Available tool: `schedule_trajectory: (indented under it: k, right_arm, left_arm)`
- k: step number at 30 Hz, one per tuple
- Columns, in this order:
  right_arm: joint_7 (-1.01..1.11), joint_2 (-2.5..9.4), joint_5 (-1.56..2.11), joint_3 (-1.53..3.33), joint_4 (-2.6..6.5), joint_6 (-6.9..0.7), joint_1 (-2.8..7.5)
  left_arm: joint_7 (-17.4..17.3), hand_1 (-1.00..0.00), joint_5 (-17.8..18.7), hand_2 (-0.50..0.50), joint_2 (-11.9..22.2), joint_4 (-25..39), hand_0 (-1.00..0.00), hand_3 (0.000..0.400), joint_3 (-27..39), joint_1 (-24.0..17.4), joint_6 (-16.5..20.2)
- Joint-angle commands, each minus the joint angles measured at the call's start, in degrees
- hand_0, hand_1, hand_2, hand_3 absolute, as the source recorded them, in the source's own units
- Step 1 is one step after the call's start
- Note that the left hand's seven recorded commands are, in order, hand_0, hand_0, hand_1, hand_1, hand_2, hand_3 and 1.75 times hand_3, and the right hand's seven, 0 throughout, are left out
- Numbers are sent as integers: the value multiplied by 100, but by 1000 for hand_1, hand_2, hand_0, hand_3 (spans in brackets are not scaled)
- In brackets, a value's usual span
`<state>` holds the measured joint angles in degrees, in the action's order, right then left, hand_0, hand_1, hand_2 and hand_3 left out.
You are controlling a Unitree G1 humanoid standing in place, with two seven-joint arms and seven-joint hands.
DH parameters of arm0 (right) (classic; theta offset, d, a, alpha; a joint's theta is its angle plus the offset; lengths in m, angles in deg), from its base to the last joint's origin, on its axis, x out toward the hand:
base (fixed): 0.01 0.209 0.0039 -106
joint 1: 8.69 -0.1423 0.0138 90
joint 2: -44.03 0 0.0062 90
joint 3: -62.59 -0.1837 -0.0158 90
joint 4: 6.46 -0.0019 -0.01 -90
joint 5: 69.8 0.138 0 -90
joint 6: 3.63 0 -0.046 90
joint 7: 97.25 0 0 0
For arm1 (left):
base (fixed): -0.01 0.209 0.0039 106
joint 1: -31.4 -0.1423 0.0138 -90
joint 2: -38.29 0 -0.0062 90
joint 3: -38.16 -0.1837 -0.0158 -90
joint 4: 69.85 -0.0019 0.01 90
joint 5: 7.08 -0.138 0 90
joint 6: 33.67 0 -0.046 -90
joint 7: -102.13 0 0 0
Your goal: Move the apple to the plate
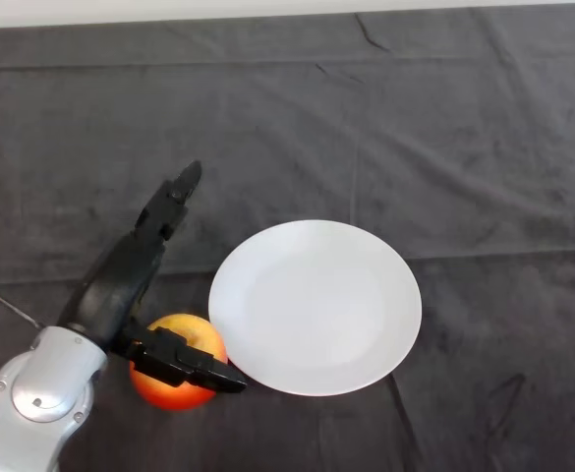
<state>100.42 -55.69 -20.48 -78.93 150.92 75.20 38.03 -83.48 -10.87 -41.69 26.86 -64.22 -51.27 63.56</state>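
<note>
Seen from the head camera: a worktop (484, 128) draped in dark grey, creased cloth, with a pale strip along the far edge. Near the middle, slightly toward the near side, a round white plate (316, 307), bare on top, lying flat on the cloth. Just off the plate's near-left rim, a red and yellow apple (177, 376), resting on the cloth and not on the plate, so close to the rim that touching or a thin gap cannot be told. Entering from the lower left, a silver-grey arm (39, 398) ending in a black hand (120, 285). Hand spread wide: long fingers (174, 200) stretched straight toward the far side, well left of the plate and pointing away from the apple; thumb (184, 362) reaching across the apple's top and right side toward the plate's rim. Thumb lying against the apple's skin, yet nothing closed round the fruit from the other side, so no real pinch. Palm over the cloth just to the far left of the apple. Apple partly covered by the thumb, its red lower half and yellow upper patch plain to see.
</note>
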Motion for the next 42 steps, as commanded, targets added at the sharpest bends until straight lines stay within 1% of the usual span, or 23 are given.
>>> schedule_trajectory:
  k: [1,9,14,15,16,17,18,19,26,36,42]
  right_arm:
    - [-41,18,125,4,-210,6,-132]
    - [-42,18,127,5,-211,5,-132]
    - [-43,18,129,6,-211,5,-132]
    - [-43,18,129,6,-211,5,-132]
    - [-43,18,129,6,-211,5,-132]
    - [-43,18,129,6,-211,5,-132]
    - [-43,18,130,7,-211,5,-131]
    - [-43,18,130,7,-211,5,-131]
    - [-43,18,131,8,-211,5,-131]
    - [-44,18,133,9,-212,5,-131]
    - [-45,18,133,10,-213,5,-130]
  left_arm:
    - [-71,0,-223,0,304,-291,0,0,-164,-46,-138]
    - [-75,0,-407,0,313,-990,0,0,-191,109,-454]
    - [-41,0,-502,0,268,-1234,0,0,-197,184,-479]
    - [-37,-86,-517,43,260,-1253,0,35,-195,192,-469]
    - [-36,-573,-527,190,255,-1264,-192,229,-190,199,-459]
    - [-39,-992,-534,255,254,-1273,-482,397,-180,208,-448]
    - [-45,-1000,-537,84,255,-1279,-831,400,-167,217,-440]
    - [-49,-1000,-538,0,256,-1283,-1000,400,-155,223,-435]
    - [-46,-1000,-543,0,240,-1263,-1000,400,-68,212,-479]
    - [-89,-1000,-471,0,265,-1253,-1000,400,113,282,-712]
    - [-74,-1000,-470,0,258,-885,-1000,400,249,388,-567]
